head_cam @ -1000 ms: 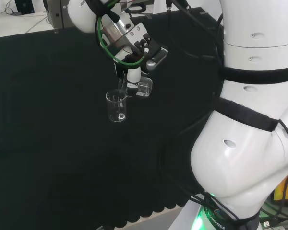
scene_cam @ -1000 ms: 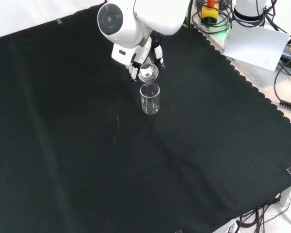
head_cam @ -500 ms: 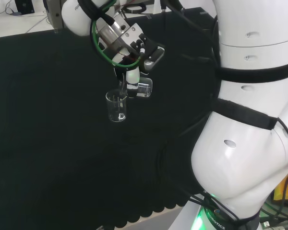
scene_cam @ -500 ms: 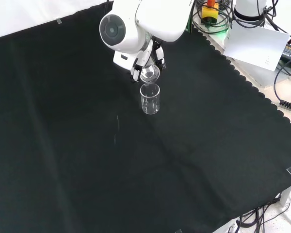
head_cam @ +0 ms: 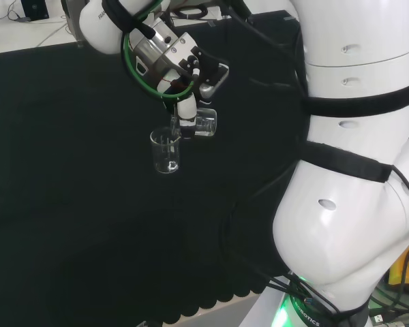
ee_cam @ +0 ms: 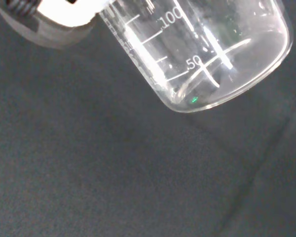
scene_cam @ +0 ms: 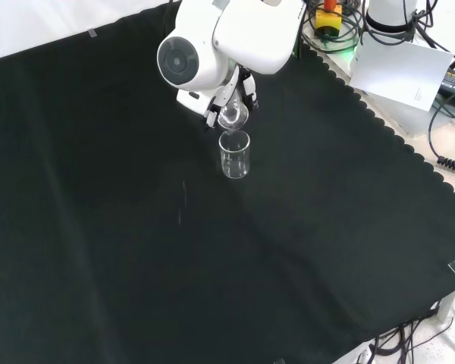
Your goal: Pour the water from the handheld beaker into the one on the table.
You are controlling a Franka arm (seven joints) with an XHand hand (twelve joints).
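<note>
A small clear glass beaker (head_cam: 204,123) lies tipped almost on its side in my hand (head_cam: 188,109), whose fingers are curled round it. Its mouth hangs just over the rim of a second clear beaker (head_cam: 165,151) that stands upright on the black cloth. In the front view the held beaker (scene_cam: 232,115) shows its round mouth directly above the standing beaker (scene_cam: 234,154), with the hand (scene_cam: 246,89) behind it. The wrist view has the held beaker's (ee_cam: 202,49) base and printed scale close up. I cannot tell the water level in either beaker.
The arm's big white links (head_cam: 354,170) stand at the right of the head view, and one link with a round grey cap (scene_cam: 189,62) sits before the hand in the front view. Black cloth (scene_cam: 212,258) spreads around. Cables and a white sheet (scene_cam: 402,72) lie beyond its scalloped edge.
The arm's upper links have swung a little and the held beaker has tipped further toward horizontal over the standing beaker, which has stayed in place.
</note>
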